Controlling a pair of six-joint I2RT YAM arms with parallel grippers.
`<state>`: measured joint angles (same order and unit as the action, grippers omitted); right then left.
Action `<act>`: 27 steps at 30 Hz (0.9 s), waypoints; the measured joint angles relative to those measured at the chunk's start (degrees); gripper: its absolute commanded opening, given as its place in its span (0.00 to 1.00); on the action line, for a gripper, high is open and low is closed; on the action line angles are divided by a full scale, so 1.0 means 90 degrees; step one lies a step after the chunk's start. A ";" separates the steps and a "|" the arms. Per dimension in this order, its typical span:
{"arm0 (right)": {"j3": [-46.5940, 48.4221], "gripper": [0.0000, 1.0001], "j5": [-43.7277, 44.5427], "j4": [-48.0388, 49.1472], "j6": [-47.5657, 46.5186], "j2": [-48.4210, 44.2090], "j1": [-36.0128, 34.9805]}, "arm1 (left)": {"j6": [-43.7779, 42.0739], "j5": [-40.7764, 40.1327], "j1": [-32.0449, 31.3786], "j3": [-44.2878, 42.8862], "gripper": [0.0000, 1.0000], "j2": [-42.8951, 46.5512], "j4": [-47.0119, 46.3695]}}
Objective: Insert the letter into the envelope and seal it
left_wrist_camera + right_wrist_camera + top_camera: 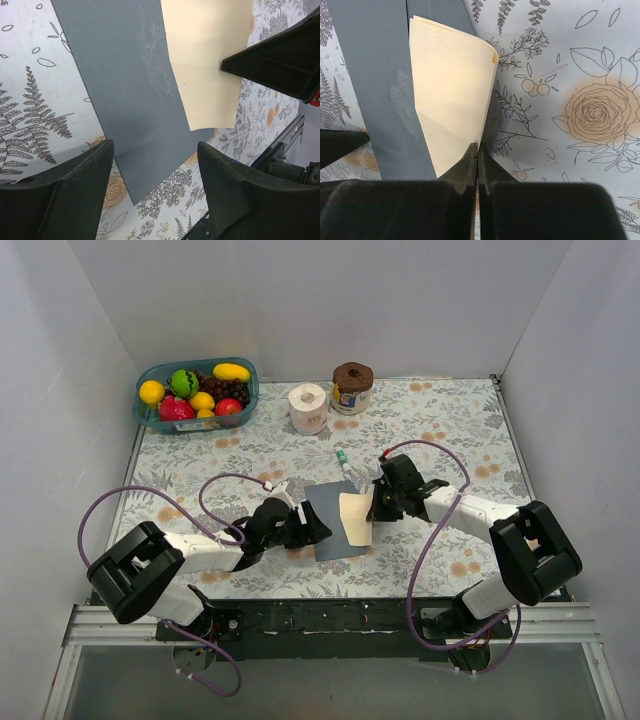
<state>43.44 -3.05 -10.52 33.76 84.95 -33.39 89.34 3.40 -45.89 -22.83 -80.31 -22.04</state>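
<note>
On the flowered table point(450, 440), the grey envelope point(325, 532) lies at centre, near my arms. The cream letter point(355, 517) overlaps its right side, bowed, its right edge pinched in my right gripper point(374, 508). My left gripper point(316, 528) stands spread over the envelope's left. Insertion is the step in hand, I judge; next I must steady the envelope and slide the letter in.

One envelope point(335, 545), one letter point(355, 518) — and behind the envelope, one fruit basket point(250, 395), one paper roll point(308, 408), one jar point(352, 388), one pen point(343, 462).
</note>
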 measured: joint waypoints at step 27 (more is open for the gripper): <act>0.0534 0.01 -0.0597 -0.0534 -0.1282 0.0333 0.0005 | -0.0287 -0.0474 -0.0036 -0.0267 0.70 -0.0095 0.0321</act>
<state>48.25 -8.43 -15.33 22.22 87.94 -33.34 86.76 -0.86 -46.22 -25.23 -81.17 -19.16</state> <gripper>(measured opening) 0.024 0.690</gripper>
